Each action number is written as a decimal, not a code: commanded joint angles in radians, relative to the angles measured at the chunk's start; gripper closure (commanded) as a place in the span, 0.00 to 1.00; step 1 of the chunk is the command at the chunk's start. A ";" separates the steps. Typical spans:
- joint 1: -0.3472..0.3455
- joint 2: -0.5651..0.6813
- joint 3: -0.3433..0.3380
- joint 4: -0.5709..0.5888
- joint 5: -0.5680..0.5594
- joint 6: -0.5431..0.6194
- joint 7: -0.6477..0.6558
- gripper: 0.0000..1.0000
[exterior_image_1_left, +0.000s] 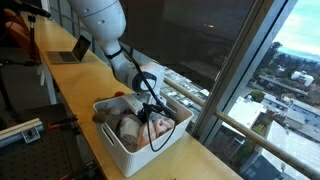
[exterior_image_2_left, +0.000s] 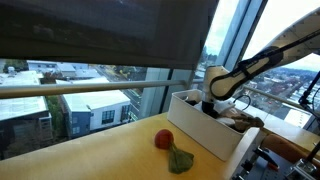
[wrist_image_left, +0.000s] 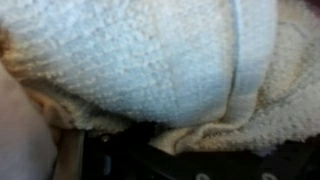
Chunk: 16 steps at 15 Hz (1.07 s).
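— Jaws are down inside the white bin (exterior_image_1_left: 112, 148). Do we log them as apart or together?
— We cannot tell. In both exterior views the end of the arm (exterior_image_1_left: 122, 58) sinks among the cloths (exterior_image_1_left: 128, 128) and hides them. The wrist view gives only a dark strip along its bottom edge, with no fingertips showing. We enter "state not readable".
— Agreed. What do we put as the nearest thing?
— White terry towel (wrist_image_left: 130, 60). It fills the wrist view, so we judge that it lies straight ahead of the jaws, either touching or just short of it. We cannot say which.
— Long axis?
— Not readable: the towel is bunched. We note one hem (wrist_image_left: 236, 70) running top to bottom at the right of the wrist view, with a cream fold beyond it.
— Where do we place the towel in the scene?
— In the bin, on top of the pile. The bin stands on the wooden surface (exterior_image_2_left: 90, 160) next to the window.
— Anything else nearby?
— A red round thing (exterior_image_2_left: 162, 138) and a green scrap (exterior_image_2_left: 181, 160) lie on the surface just left of the bin in an exterior view. Both are outside the bin and well apart from the jaws.
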 joint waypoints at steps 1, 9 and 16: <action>-0.023 0.003 0.024 -0.028 0.045 -0.009 -0.035 0.47; -0.057 -0.238 0.075 -0.179 0.147 -0.053 -0.115 1.00; -0.041 -0.553 0.063 -0.266 0.135 -0.137 -0.122 1.00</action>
